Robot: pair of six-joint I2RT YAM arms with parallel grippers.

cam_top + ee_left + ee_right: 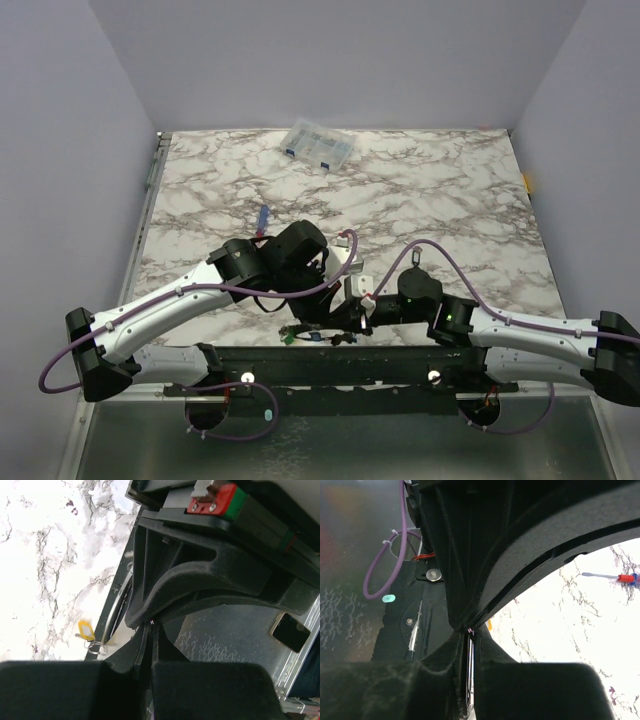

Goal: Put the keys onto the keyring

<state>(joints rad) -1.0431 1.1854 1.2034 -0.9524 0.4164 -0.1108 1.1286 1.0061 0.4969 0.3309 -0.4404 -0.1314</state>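
2 arms: both wrists meet raised at 6 o'clock of the table (450, 200), over its near edge.
Left gripper (148, 635): fingers pressed together; you cannot tell what they pinch, if anything.
Right gripper (470, 635): fingers almost together with a thin slit left; you cannot tell whether it is clamped on anything.
Keys (312, 336): clustered just beside the near edge, under the wrists; 1 yellow-tagged key (86, 630) lies on the marble.
Keyring (119, 606): likely the thin grey arc along the near edge; hidden overhead.
Handling: judge the keys light, stiff and slick; take the plastic tag and leave the hole end free. The keyring is thin and will likely pivot in a pinch.
Room: edge close at 6 o'clock; open marble toward 12 and 3; screwdriver (263, 216) at 11, box (318, 146) far at 12.
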